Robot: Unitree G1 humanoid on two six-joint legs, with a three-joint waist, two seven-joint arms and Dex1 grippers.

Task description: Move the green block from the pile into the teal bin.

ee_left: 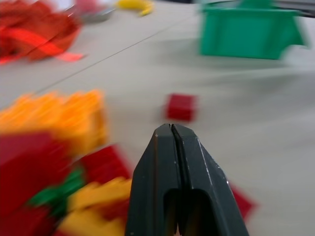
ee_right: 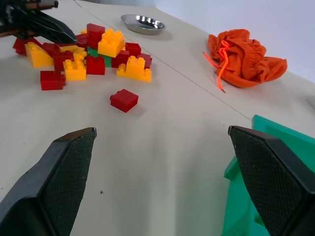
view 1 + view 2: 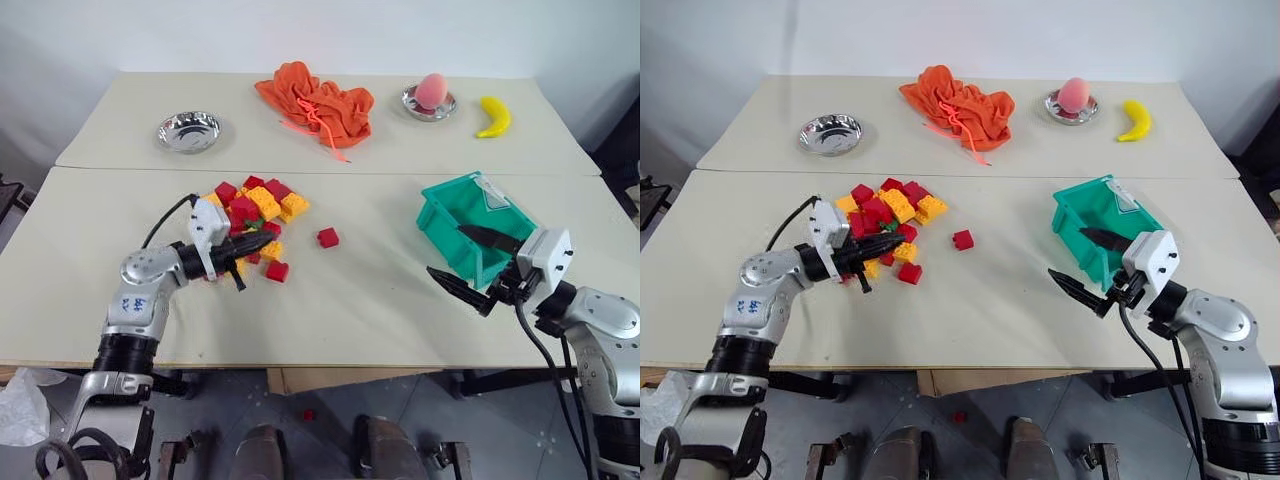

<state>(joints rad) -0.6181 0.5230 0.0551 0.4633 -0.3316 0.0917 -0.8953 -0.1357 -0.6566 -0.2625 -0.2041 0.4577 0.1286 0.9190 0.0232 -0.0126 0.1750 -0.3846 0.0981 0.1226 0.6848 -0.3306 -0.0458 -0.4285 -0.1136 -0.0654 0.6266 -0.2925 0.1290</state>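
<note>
small green studded toy brick (image 1: 56, 189): blurred, mostly buried under red and yellow bricks
teal plastic storage bin (image 2: 275, 147): cut off by the picture's edge

The pile (image 3: 252, 222) lies left of the teal bin (image 3: 470, 226), a bowl (image 3: 189, 131) behind it.

green block (image 2: 93, 52): 1 | teal bin (image 3: 447, 215): 1 | steel bowls (image 3: 188, 131): 2 | banana (image 3: 495, 117): 1 | orange cloth (image 3: 316, 102): 1
</note>
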